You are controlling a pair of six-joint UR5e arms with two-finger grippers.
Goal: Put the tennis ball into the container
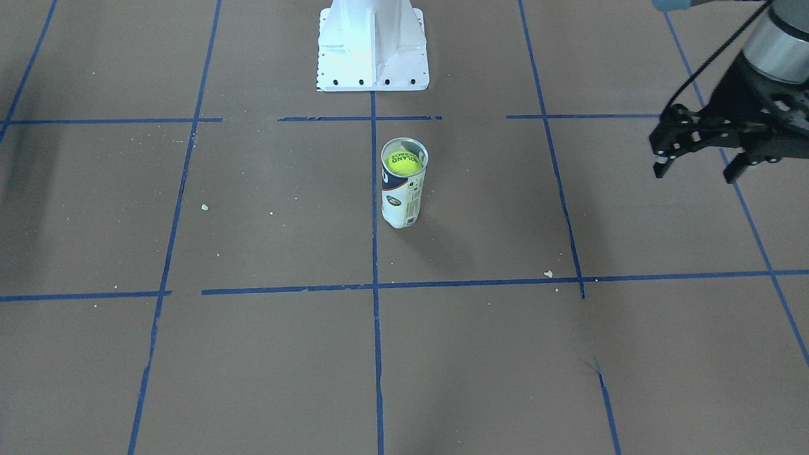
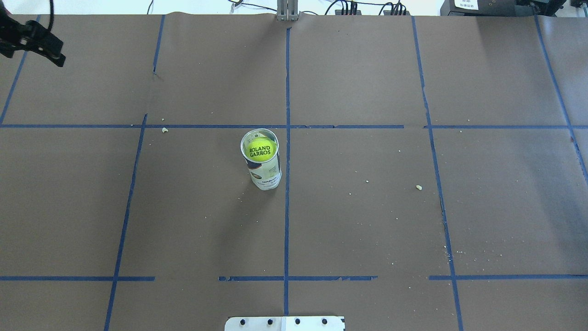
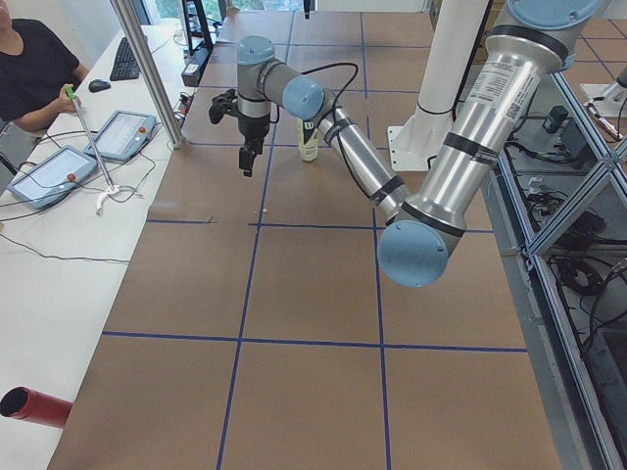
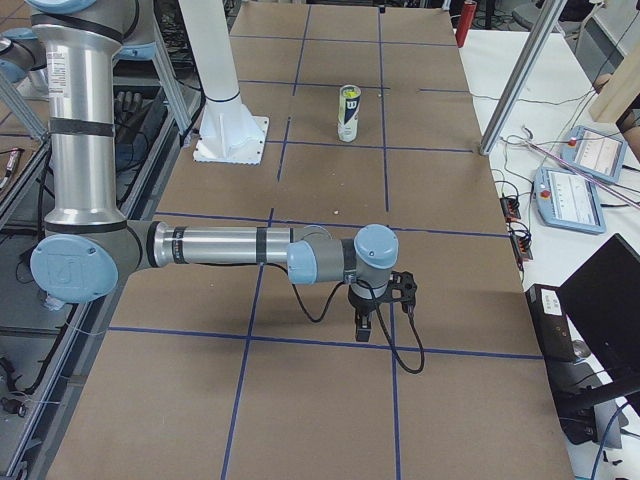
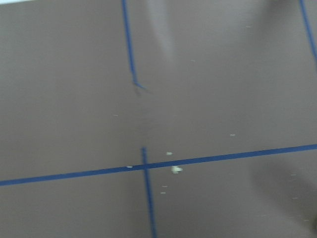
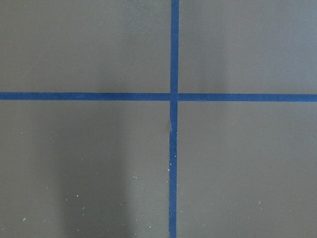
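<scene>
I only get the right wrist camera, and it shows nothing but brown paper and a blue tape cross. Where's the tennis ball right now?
Observer: The tennis ball sits inside the container, its lettering facing up.
Operator: Is the container standing or tipped over?
Observer: It stands upright on the table, open end up.
Operator: What about the left claw?
Observer: The left claw is open and empty. It hovers off to one side, apart from the container.
</scene>
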